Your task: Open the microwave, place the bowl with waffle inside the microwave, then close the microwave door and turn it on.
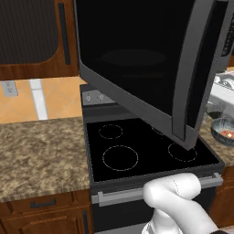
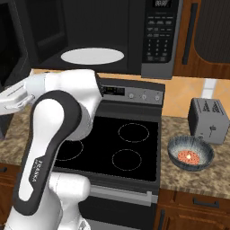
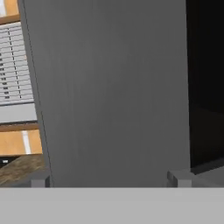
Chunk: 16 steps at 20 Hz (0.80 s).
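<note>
The microwave door (image 1: 137,68) stands partly open over the black stove (image 2: 121,148), its grey frame edge and bar handle nearest the left base camera, while the microwave (image 2: 112,36) shows its cavity and white turntable plate (image 2: 92,55) in the right base view. The opening step looks only partly done. In the hand view the two light grey fingertips (image 3: 40,181) rise on either side of the door's broad grey edge, so the jaws sit well apart with the panel between them; whether they press on it cannot be told.

The bowl (image 2: 190,154) rests on the counter (image 2: 193,179) to the right of the stove, near the front edge and just in front of the small grey toaster (image 2: 209,119), with the reddish waffle (image 2: 188,156) visible inside its rim.

The next move, by this reading, calls for pushing the door further open from its inner side before swinging across the stove to the bowl. Room is tight on the left, where the open door overhangs the burners; the stove top and the cavity mouth are unobstructed, but the toaster crowds the bowl's far side, so a grasp from above or from the front rim seems safest.
</note>
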### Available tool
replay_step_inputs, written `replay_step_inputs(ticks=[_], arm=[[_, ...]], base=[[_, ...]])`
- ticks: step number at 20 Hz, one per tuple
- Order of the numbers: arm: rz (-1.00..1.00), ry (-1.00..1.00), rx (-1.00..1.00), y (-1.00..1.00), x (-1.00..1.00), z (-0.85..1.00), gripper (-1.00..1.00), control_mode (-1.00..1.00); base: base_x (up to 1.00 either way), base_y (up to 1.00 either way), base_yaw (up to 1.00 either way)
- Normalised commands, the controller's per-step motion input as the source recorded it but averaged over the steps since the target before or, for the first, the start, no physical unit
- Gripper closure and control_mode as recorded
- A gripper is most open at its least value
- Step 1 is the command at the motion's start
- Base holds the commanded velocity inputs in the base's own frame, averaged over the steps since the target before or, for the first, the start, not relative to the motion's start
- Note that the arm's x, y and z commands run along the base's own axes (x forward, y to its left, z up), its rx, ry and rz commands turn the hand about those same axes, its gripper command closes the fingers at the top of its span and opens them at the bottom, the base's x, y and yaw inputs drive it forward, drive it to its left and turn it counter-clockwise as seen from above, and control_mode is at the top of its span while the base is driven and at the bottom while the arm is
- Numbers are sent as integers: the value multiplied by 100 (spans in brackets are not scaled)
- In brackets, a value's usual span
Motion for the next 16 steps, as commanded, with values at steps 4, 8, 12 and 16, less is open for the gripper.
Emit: replay_step_inputs(ticks=[4,8,12,16], arm=[[2,0,-5,100,0,1,-100,-100],[0,0,-5,100,0,0,-100,-100],[0,0,-7,97,0,0,-100,-100],[0,0,-5,79,11,0,-100,-100]], base=[[0,0,0],[0,0,0],[0,0,0],[0,0,0]])
